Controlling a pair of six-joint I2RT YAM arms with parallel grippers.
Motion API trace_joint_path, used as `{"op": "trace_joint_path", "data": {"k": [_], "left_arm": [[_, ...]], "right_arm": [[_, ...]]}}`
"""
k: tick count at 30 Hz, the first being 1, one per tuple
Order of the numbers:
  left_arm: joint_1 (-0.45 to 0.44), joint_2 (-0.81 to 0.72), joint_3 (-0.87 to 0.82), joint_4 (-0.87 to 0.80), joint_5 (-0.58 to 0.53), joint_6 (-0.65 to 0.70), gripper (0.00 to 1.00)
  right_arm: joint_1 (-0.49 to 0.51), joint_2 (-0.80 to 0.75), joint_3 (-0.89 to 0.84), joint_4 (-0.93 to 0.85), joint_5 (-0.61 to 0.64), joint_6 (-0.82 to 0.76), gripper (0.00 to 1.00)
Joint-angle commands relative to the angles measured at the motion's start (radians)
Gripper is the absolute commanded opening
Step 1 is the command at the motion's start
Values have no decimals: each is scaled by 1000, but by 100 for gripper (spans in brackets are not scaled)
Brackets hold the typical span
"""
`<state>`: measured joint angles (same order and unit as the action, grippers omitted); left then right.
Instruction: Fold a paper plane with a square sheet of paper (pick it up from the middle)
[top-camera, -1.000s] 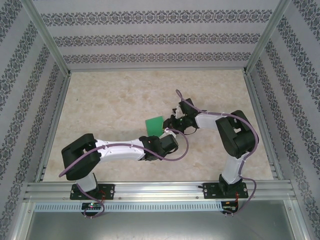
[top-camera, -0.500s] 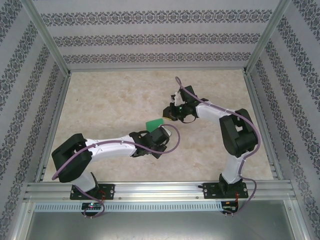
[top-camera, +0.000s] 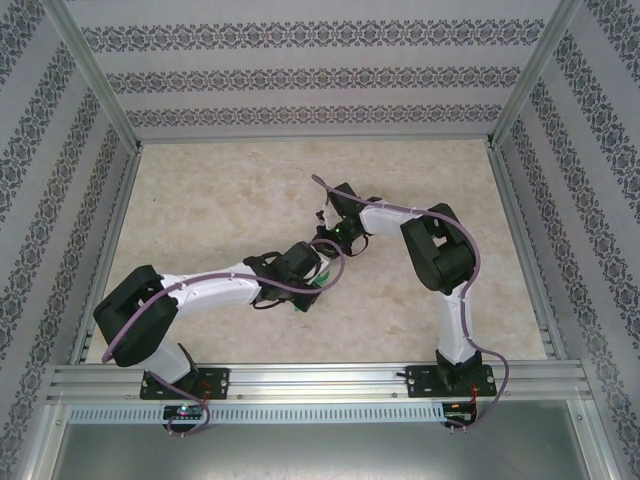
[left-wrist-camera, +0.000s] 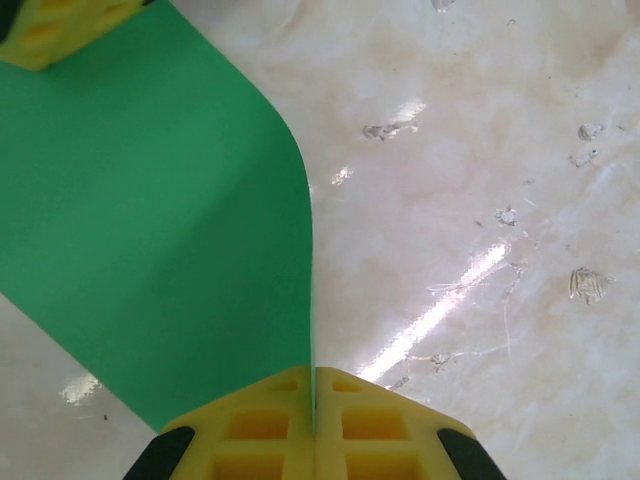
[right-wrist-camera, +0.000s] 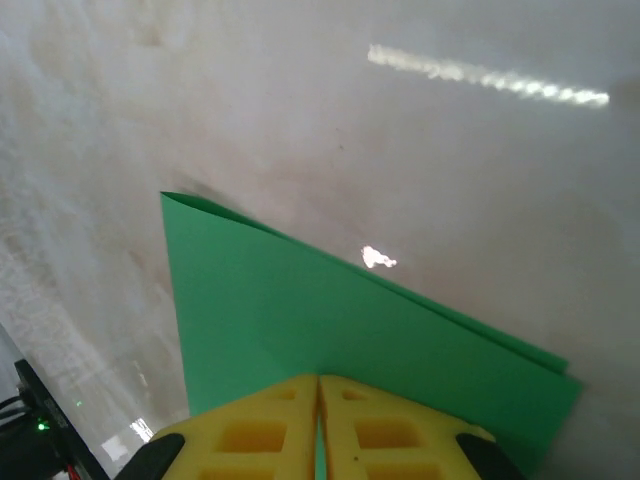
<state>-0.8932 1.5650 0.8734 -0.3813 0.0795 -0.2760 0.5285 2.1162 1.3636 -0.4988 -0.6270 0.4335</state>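
Early on, judging by the doubled layers, the green paper sheet (right-wrist-camera: 300, 310) has one fold. The left hand (left-wrist-camera: 315, 405) pinches its 6 o'clock edge and the right hand (right-wrist-camera: 318, 400) pinches the 11 o'clock corner. The nose and wing folds remain.

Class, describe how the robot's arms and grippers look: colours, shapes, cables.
The left arm and right arm have white links, bulky black joints and a looping purple cable. The finger pads are yellow blocks with square recesses on black backing.
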Motion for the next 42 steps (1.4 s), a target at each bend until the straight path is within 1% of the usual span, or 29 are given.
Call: {"op": "trace_joint_path", "data": {"k": [1,11,20,24,28,31,42], "left_arm": [[38,-17,-6,41,66,32,0],[111,76,20,38,117,49,0],[153,63,-6,59,117,38,0],[158,72,14,52,136,50,0],[162,87,21,43,130,56,0],[165,89,5,61,137,39,0],[164,65,-44,98,111,-25,0]], "right_arm": [[10,29,23,-64,69,-74,10],[13,32,38,-87,76,-99,10],[13,39,34,-72,74,-77,10],[10,43,35,-75,76,-80,11],[5,41,35,-73,72,-73,10],[5,40,42,-81,70,-76,11],[-8,29,14,-54,67,-53,11]]}}
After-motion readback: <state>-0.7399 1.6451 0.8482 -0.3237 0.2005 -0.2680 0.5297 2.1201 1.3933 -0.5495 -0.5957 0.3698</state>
